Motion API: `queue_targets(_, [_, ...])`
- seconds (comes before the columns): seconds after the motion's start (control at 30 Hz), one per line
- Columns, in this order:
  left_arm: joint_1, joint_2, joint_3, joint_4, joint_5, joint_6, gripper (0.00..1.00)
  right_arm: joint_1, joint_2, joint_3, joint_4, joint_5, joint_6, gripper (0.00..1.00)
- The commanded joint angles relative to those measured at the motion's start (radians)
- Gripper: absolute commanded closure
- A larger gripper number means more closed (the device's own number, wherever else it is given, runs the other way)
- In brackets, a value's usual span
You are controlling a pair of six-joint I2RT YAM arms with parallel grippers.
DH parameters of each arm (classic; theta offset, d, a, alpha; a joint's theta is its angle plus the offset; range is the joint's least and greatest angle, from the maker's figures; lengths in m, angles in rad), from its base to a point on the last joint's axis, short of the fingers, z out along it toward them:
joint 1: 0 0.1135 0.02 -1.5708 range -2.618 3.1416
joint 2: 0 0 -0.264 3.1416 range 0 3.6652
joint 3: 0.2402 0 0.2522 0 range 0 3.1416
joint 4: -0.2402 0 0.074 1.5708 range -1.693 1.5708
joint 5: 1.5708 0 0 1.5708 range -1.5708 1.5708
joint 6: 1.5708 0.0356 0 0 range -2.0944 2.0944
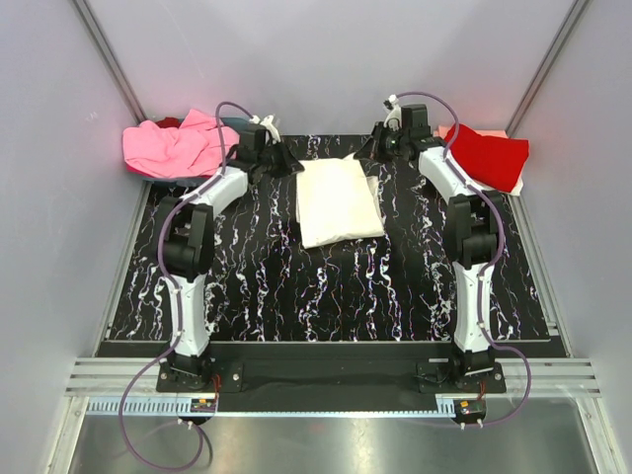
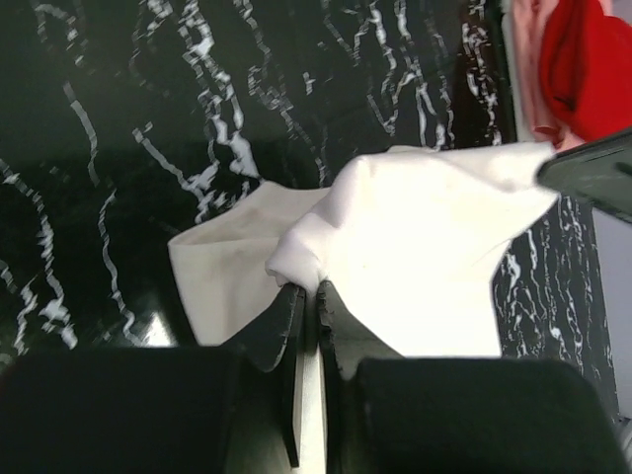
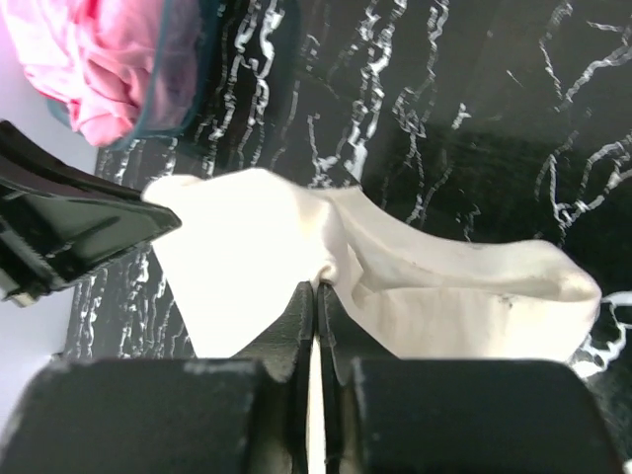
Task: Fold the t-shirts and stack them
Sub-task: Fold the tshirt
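Observation:
The cream-white t-shirt (image 1: 339,202) lies partly folded in the middle of the black marbled table (image 1: 326,296). My left gripper (image 1: 292,166) is at its far left corner and my right gripper (image 1: 375,150) at its far right corner. In the left wrist view the left gripper (image 2: 314,288) is shut on a pinch of the cream cloth (image 2: 425,267). The right wrist view shows the right gripper (image 3: 316,286) shut on the same shirt (image 3: 247,267), whose edge is lifted between the two grippers.
A pink t-shirt (image 1: 178,146) is heaped in the blue-grey basket (image 3: 188,84) at the back left. A red t-shirt (image 1: 489,153) lies on a pale peach one (image 2: 528,59) at the back right. Grey walls close in the table.

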Motion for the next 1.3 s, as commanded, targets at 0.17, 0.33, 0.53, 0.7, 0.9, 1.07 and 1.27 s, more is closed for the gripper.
queue_targets(0.17, [-0.036, 0.074, 0.143, 0.029, 0.101, 0.030, 0.89, -0.023, -0.123, -0.072, -0.041, 0.088, -0.074, 1.00])
queue_targets(0.33, [-0.035, 0.152, 0.272, -0.043, 0.104, 0.037, 0.87, -0.057, -0.163, -0.120, -0.052, 0.145, -0.081, 1.00])
queue_targets(0.53, [-0.035, 0.237, 0.369, -0.073, 0.124, 0.017, 0.85, -0.083, -0.187, -0.149, -0.053, 0.168, -0.085, 1.00])
queue_targets(0.7, [-0.033, 0.267, 0.404, -0.085, 0.127, 0.023, 0.77, -0.100, -0.186, -0.100, -0.157, 0.156, -0.111, 1.00])
queue_targets(0.9, [-0.033, 0.327, 0.485, -0.080, 0.157, 0.001, 0.50, -0.109, -0.227, -0.107, -0.242, 0.231, -0.130, 1.00])
queue_targets(1.07, [-0.029, 0.347, 0.490, -0.088, 0.155, 0.005, 0.35, -0.165, -0.146, -0.084, -0.315, 0.323, -0.111, 1.00])
queue_targets(1.27, [-0.013, 0.340, 0.422, -0.030, 0.124, -0.016, 0.31, -0.225, -0.155, -0.112, -0.400, 0.355, -0.085, 1.00])
